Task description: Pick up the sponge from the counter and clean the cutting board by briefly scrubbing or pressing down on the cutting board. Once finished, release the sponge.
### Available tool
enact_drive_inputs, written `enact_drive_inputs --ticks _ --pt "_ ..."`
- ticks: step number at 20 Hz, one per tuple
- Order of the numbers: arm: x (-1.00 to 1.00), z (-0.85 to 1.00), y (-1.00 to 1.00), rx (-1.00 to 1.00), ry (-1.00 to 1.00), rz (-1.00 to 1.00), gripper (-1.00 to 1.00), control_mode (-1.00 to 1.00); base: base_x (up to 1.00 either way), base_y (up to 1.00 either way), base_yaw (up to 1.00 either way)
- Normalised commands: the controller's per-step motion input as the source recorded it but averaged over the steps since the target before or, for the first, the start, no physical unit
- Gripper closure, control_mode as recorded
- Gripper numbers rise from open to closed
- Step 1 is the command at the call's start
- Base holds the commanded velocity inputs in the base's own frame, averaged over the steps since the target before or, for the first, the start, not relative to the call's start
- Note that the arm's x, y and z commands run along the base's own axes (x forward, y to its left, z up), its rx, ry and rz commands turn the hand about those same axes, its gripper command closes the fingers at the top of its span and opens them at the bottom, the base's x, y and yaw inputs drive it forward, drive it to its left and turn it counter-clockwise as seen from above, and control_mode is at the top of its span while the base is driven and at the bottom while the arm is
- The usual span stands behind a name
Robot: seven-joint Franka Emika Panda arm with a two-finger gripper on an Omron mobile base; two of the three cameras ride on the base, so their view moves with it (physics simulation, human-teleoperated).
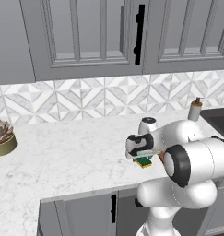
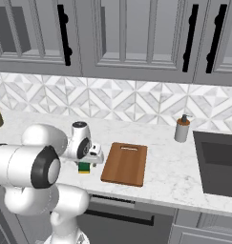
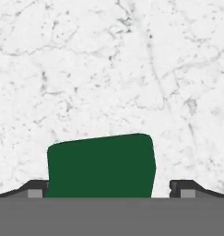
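Hovering low over the counter [image 3: 113, 60], my gripper [image 3: 112, 188] stands fully open, one fingertip on each side of the sponge [image 3: 100, 166], gripping nothing. The right base view adds the cutting board [image 2: 125, 163] just beside the sponge; the left base view hides it behind my arm.

Kitchen: marble counter [image 1: 76, 152], sink [image 2: 217, 162], cabinets [image 2: 136, 38].
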Motion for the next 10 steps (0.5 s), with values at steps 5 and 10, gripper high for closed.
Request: enact_drive_inputs --ticks 5,10 --pt "0.01 -0.38 0.08 0.03 0.01 0.0 1.0 -1.0 0.0 0.0 0.0" --pt "0.0 -0.01 0.0 0.04 0.0 0.0 1.0 -1.0 0.0 0.0 0.0"
